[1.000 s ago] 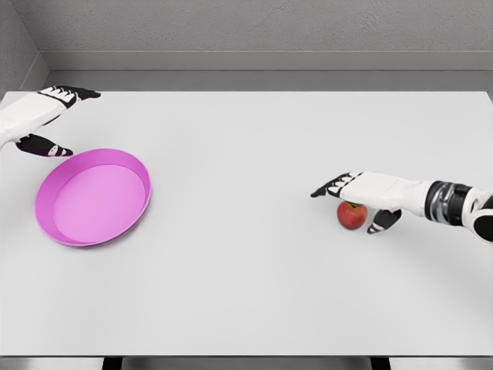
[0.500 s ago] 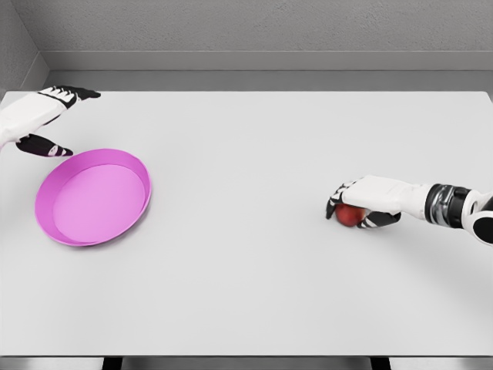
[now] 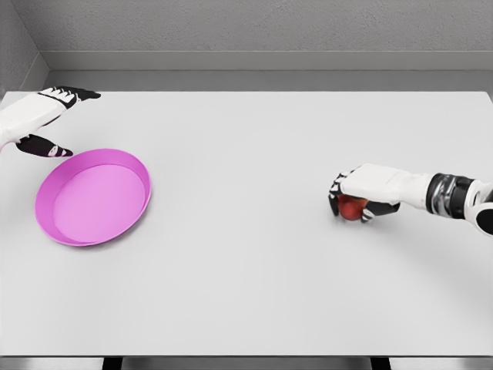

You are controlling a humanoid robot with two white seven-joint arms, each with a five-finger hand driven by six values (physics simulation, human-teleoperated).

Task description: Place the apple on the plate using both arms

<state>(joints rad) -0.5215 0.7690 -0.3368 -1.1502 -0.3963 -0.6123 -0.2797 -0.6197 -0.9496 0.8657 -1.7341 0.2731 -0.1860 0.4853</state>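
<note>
Right hand (image 3: pixel 362 196) wrapped over the apple (image 3: pixel 353 207) from above, fingers (image 3: pixel 337 202) curled down on its far side and thumb tucked below, so clamped on the fruit. Apple low on the right part of the table (image 3: pixel 246 254), only a red patch showing under the white palm; whether lifted a little or touching the surface, impossible to tell.

Left hand (image 3: pixel 40 123) at the far left, just behind the pink plate (image 3: pixel 94 196), fingers stretched and apart, holding nothing.

For the present step, apparently securing the grip before the carry: better to keep the fingers closed evenly around the widest part, raise straight up first, then travel left across the table toward the plate, well apart from here. Probably wise to steady the plate with the left hand at the rim, or take the fruit over midway.

Apple nearly round, so no clear long axis; stem direction hidden under the palm, not possible to say.
</note>
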